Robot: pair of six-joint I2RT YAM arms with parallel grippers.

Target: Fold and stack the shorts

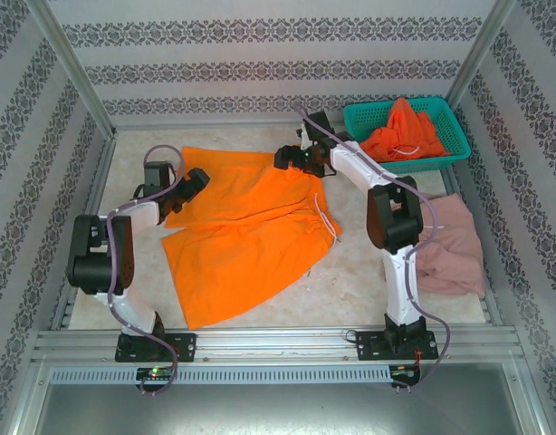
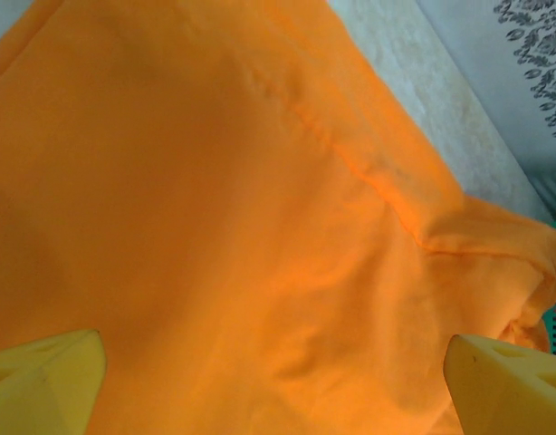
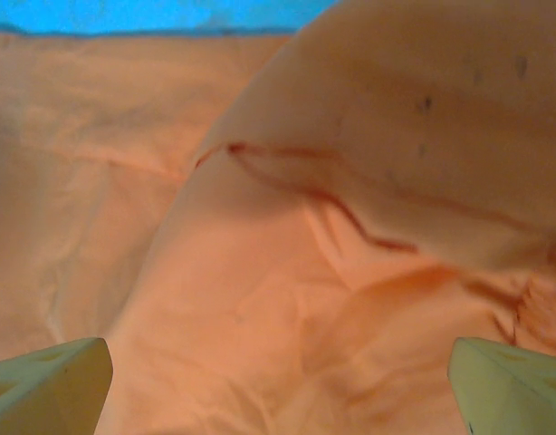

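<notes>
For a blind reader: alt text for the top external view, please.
Orange shorts lie spread on the table, left tool at their left edge and right tool at their far edge. Pink shorts lie at right; a teal basket holds more orange cloth.

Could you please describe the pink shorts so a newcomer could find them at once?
On the right side of the table, nearer the arms than the teal basket, the pink shorts lie crumpled beside the right arm. Unlike the orange shorts spread mid-table and the orange ones in the basket, they are pink.

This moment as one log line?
orange shorts spread out; left gripper open at left edge; right gripper open at far edge; pink shorts aside
</notes>
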